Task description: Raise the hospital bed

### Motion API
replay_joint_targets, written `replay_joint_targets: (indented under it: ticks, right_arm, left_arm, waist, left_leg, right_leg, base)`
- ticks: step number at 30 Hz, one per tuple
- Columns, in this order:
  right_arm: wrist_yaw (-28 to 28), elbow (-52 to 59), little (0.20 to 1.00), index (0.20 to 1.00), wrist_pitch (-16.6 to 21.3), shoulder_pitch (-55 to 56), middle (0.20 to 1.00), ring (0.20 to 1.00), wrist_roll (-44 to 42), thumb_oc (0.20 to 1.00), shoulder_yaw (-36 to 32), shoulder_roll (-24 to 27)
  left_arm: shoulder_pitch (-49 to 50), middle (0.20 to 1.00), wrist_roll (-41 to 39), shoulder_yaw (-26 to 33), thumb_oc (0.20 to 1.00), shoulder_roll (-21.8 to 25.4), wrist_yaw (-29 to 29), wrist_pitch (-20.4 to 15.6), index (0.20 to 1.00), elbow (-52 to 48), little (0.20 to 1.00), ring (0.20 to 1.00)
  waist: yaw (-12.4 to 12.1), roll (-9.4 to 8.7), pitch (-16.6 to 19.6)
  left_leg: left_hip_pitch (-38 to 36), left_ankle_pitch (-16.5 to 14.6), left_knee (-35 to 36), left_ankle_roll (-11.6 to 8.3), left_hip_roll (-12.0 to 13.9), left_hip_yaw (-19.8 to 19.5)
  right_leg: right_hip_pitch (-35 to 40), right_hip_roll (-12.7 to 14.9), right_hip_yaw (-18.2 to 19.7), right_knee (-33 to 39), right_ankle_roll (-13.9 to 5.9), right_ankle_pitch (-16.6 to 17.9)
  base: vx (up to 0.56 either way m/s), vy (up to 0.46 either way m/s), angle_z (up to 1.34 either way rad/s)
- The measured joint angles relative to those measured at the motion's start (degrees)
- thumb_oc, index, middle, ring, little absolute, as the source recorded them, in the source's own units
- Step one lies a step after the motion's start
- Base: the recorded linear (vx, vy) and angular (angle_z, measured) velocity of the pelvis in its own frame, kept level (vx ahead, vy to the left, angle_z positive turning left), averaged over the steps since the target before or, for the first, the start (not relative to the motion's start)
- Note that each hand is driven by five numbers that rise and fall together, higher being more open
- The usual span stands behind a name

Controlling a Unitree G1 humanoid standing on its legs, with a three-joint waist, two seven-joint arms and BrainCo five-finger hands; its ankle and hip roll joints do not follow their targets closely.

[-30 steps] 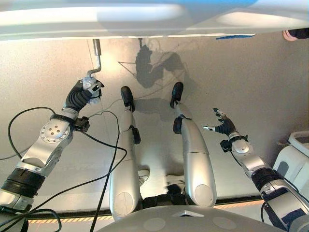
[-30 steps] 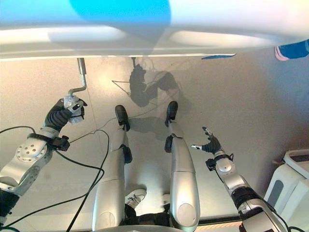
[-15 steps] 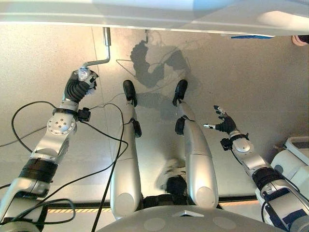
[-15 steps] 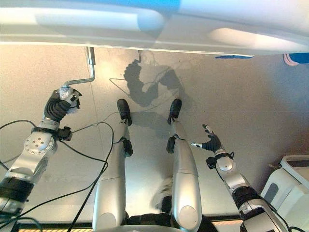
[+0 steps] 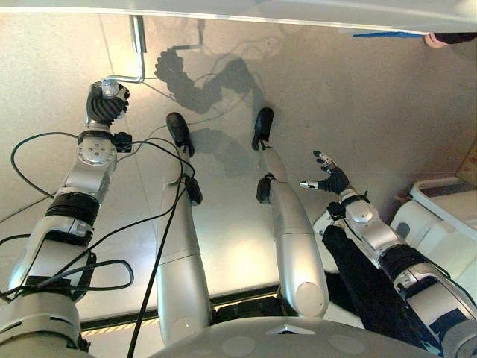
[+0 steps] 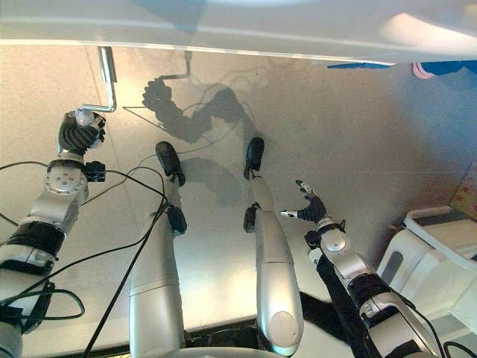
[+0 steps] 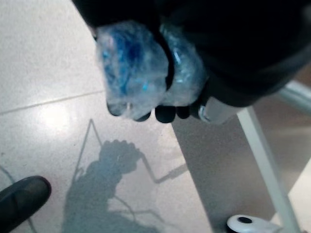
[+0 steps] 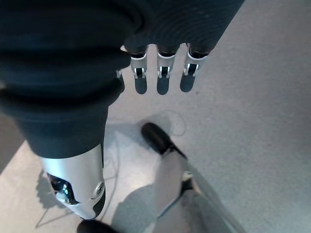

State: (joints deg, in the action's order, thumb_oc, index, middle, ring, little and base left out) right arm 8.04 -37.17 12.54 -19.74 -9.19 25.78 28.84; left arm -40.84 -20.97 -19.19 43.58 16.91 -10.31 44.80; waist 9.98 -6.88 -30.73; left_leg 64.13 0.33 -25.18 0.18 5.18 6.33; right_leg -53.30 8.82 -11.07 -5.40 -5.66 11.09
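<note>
The hospital bed's pale edge (image 5: 298, 11) runs along the top of the eye views. A bent metal crank (image 5: 139, 46) hangs from under it at the left, and its lower arm runs sideways to my left hand (image 5: 104, 108). That hand is curled shut round the crank's handle (image 7: 131, 73), a translucent bluish wrapped grip. The crank's bare rod end (image 7: 214, 114) pokes out beside the fingers. My right hand (image 5: 329, 179) hovers over the floor at the right, fingers spread and straight, holding nothing.
A white and grey unit (image 5: 440, 216) stands at the right edge. A caster wheel (image 7: 248, 224) and a slanted frame bar (image 7: 262, 155) of the bed sit close to my left hand. A blue strip (image 5: 380, 33) and a person's shoe (image 5: 447, 37) lie under the bed's far right.
The camera has shifted. My left hand has swung the crank handle out to the left of its shaft, so the crank arm now lies sideways. The right hand stays spread.
</note>
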Motion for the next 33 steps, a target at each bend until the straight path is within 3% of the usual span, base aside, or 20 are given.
replay_joint_targets:
  ticks: [10,18,23,31,33]
  right_arm:
    - [0.0,0.13,1.0,1.0,0.01,-1.59,1.0,1.0,-0.99,1.0,2.27,-1.33]
    - [0.14,0.17,1.0,1.0,-0.2,-5.11,1.0,1.0,-1.0,1.0,4.27,-1.21]
    - [0.79,-0.07,1.0,1.0,-0.45,-6.97,1.0,1.0,-0.97,1.0,5.46,-1.27]
    - [1.09,-1.87,1.0,1.0,-0.89,-6.22,1.0,1.0,-0.32,1.0,5.29,-1.53]
    - [0.87,-2.38,1.0,1.0,-0.93,-5.49,1.0,1.0,0.08,1.0,3.57,-1.58]
  left_arm:
    - [-5.74,0.2,2.26,-4.47,0.2,-1.4,0.8,2.31,0.2,4.43,0.2,0.2]
    - [-9.09,0.2,2.19,-8.65,0.2,-7.31,1.72,2.75,0.2,3.4,0.2,0.2]
    - [-8.02,0.2,1.96,-9.42,0.2,-8.13,1.85,3.28,0.2,3.18,0.2,0.2]
    - [1.97,0.2,-1.17,-10.94,0.2,-5.57,0.89,3.15,0.2,-12.85,0.2,0.2]
    - [6.88,0.2,-3.09,-9.87,0.2,-1.68,-1.48,3.3,0.2,-20.46,0.2,0.2]
  waist:
    - [0.22,-0.77,0.09]
    - [0.74,-0.93,0.16]
    - [1.86,-1.55,0.23]
    - [1.83,-1.56,0.23]
    - [1.9,-1.56,0.23]
  left_leg:
    - [2.0,-0.42,-1.25,-0.01,0.78,1.45]
    - [2.34,-0.11,-0.47,0.42,1.22,3.57]
    - [-0.89,0.28,1.62,0.89,1.21,6.43]
    - [-8.25,2.46,7.75,-0.24,0.51,9.09]
    - [-9.48,2.61,8.61,-0.61,0.57,9.25]
  right_leg:
    - [-2.45,-0.51,2.02,0.67,-0.17,1.23]
    - [-5.15,-0.57,4.29,-0.4,-0.2,1.45]
    - [-4.7,-0.27,6.34,-1.0,-0.22,1.41]
    - [-2.56,-0.16,8.37,-1.82,0.21,1.05]
    - [-2.19,-0.34,8.57,-1.96,0.33,0.86]
  base:
    - [-0.03,-0.036,-0.08]
    - [-0.05,-0.132,-0.07]
    - [-0.04,-0.138,-0.07]
    - [-0.03,-0.108,-0.07]
    - [-0.01,-0.115,-0.08]
